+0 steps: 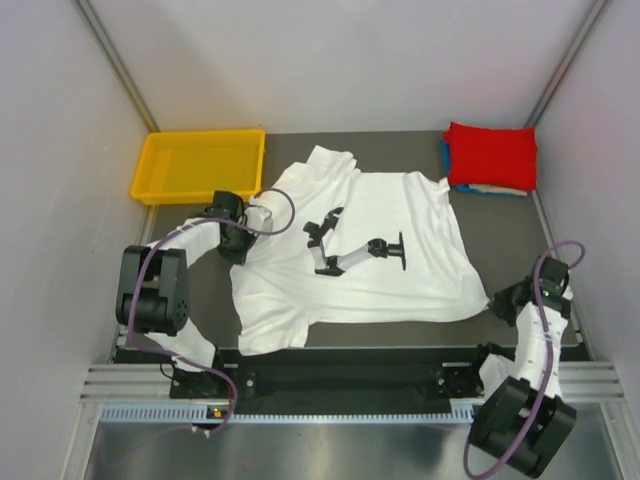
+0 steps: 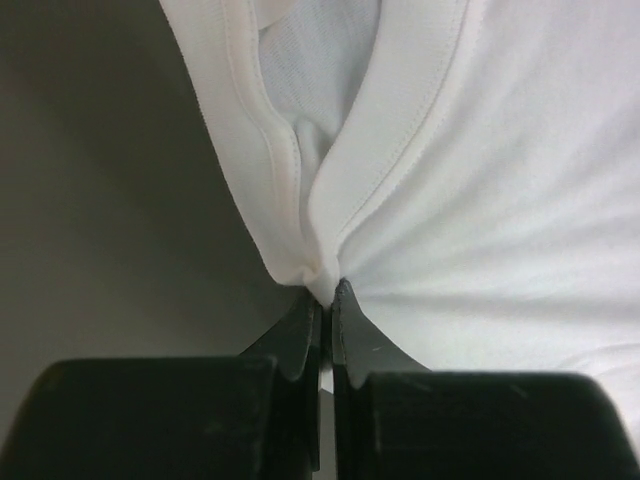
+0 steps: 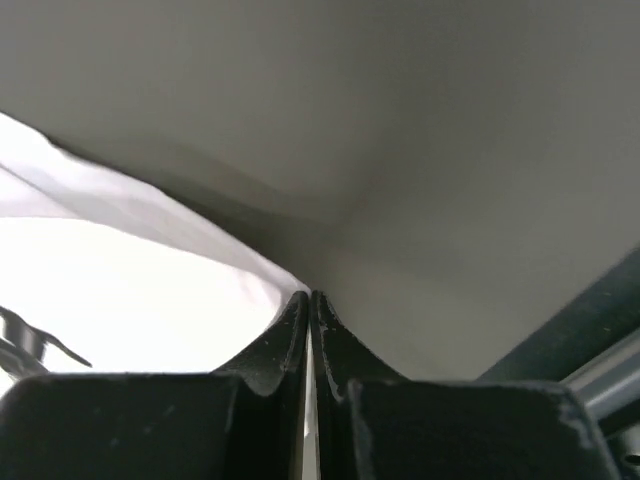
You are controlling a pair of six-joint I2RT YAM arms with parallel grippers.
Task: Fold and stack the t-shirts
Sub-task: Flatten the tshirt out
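From above, your white t-shirt [image 1: 370,250] lies spread mid-bench [image 1: 510,230], with the left hand [image 1: 238,232] at its left edge and the right hand [image 1: 503,298] at its near-right corner. Left wrist view: that hand is pinched tight on a stitched edge. Right wrist view: that hand is closed on the cloth's corner.

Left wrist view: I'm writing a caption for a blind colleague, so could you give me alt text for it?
The left gripper, black fingers closed, pinches a stitched edge of the white t-shirt, bunching it into a fold at the tips. Dark table shows on the left.
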